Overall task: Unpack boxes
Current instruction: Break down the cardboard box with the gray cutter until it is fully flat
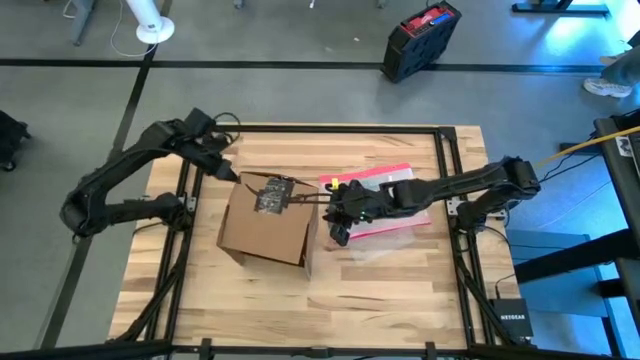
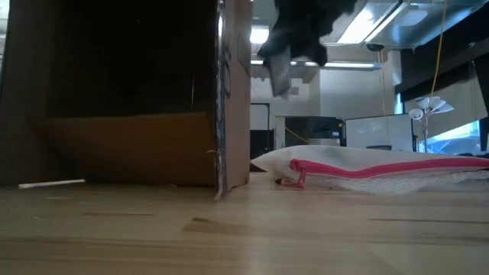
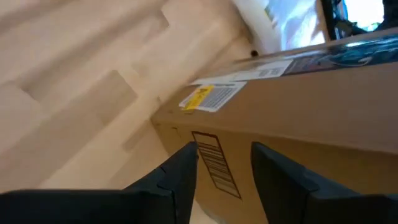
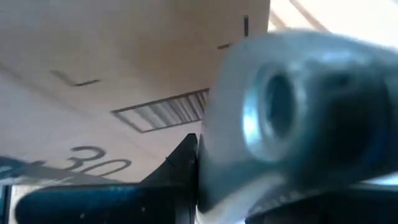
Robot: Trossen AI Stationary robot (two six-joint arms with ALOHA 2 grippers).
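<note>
**Two grippers at the cardboard box**

The left gripper (image 3: 224, 180) has its two dark fingers (image 3: 180, 180) apart with a narrow gap, and between them only the side of the box (image 1: 265, 225) is seen; the fingers hold nothing that I can make out. In the high view this gripper (image 1: 228, 170) is just at the far left corner of the box. The right gripper (image 1: 335, 212) is close to the right side of the box, above the clear pouch (image 1: 385, 205) with the pink edge. In its wrist view a grey rounded object (image 4: 298, 118) fills the space at the fingers and seems to be held, but I cannot tell what it is, nor how wide the fingers stand.

The brown box stands near the middle of the wooden table (image 1: 200, 290), with a white barcode label (image 3: 214, 93) and a dark tape strip (image 3: 348, 56) on it. The pouch lies on the table just right of the box. On the floor beyond the table lies a black and red case (image 1: 420, 38).
</note>
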